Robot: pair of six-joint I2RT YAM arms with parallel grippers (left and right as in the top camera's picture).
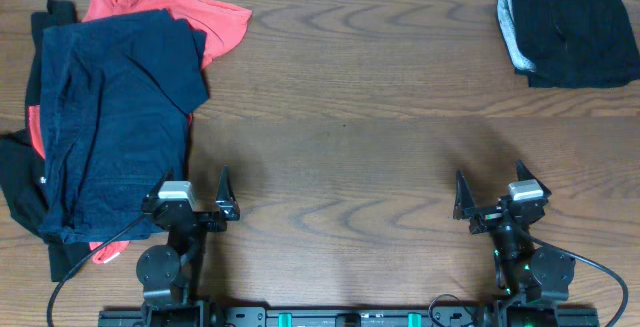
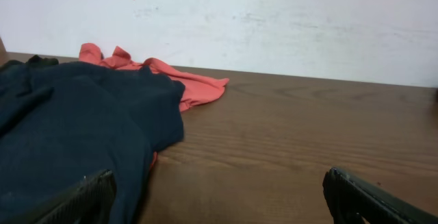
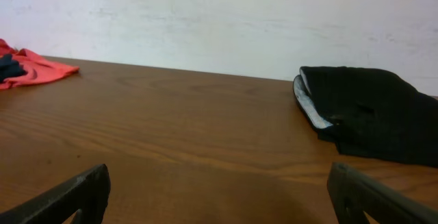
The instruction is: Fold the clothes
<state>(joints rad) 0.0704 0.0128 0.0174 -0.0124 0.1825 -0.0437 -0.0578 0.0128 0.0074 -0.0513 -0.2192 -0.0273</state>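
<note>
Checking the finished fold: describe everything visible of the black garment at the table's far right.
The black garment is soft, matte cloth, folded into a compact, roughly square bundle lying flat on the wooden table. Pale grey-white lining shows along its left edge. Nothing but the table touches it.

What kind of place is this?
Probably a robot lab bench, not a home: black left gripper and right gripper at a brown wooden table, a bare white wall, a heap of navy and coral-red clothes.
</note>
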